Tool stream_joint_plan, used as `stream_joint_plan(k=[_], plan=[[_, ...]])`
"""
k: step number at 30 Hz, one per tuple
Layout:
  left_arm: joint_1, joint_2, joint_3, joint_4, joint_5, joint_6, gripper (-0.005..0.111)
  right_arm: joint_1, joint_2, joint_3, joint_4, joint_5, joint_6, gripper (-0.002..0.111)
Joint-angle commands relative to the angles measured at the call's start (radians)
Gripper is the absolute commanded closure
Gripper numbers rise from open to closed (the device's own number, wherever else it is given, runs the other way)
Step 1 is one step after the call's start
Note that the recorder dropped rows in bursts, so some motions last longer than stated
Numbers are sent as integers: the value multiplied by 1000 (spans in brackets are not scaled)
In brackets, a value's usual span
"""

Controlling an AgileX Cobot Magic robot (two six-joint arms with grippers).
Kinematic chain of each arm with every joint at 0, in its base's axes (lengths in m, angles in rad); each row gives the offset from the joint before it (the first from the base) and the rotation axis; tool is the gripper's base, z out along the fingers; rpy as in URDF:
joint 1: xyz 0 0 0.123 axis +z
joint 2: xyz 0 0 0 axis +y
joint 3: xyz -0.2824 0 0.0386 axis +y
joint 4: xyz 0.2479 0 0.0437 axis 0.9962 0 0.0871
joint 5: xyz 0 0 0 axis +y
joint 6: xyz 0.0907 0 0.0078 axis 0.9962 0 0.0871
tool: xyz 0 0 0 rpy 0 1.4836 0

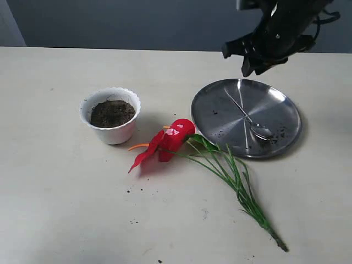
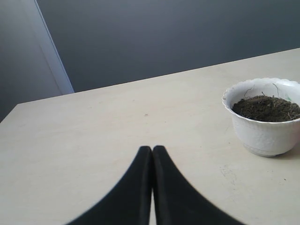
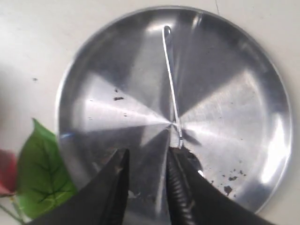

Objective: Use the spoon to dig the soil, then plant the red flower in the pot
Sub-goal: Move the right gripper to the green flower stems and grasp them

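Right pincer [image 3: 147, 154], black, hangs in the air over the far side of a round steel plate [image 1: 220, 110], clear of it. Its two jaws stand a narrow gap apart, and nothing is held between them.

On the plate lies the spoon [image 1: 250, 118], thin and silver. Its long handle points toward the far rim and its bowl rests toward the near side. A few dark crumbs [image 1: 283, 132] dot the plate beside the bowl.

Off to the left of the plate, well apart from it, the small white pot [image 1: 116, 133] with a wavy rim stands upright on the pale table [image 1: 55, 192]. It is filled with dark brown soil [image 1: 112, 113].

Between pot and plate the red flower [image 1: 173, 137] lies flat on the table, with its glossy petals near the pot. Its green stems [image 1: 225, 165] trail away past the near rim of the plate, toward the front right. A green leaf [image 3: 42, 173] sits just beside the plate's edge.

On the left, the left pincer [image 2: 152, 149] has its black jaws pressed together, empty, high over bare table and well short of the pot.
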Motion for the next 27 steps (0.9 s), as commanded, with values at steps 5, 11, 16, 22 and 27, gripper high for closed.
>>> stream_joint_plan(k=[5,11,16,22,27], plan=[[-2,-4,2,-4,-6,-5,106,127,-262,194,53,32,-46,81],[-2,-4,2,-4,-6,-5,106,259,-371,420,-10,-11,-15,80],[-2,-4,2,-4,-6,-5,106,325,-413,558,-39,-74,-14,55],[-2,-4,2,-4,-4,-5,106,334,-382,590,-48,-118,51,50],[-2,-4,2,-4,-4,-5,106,334,-296,590,-82,-126,57,50]])
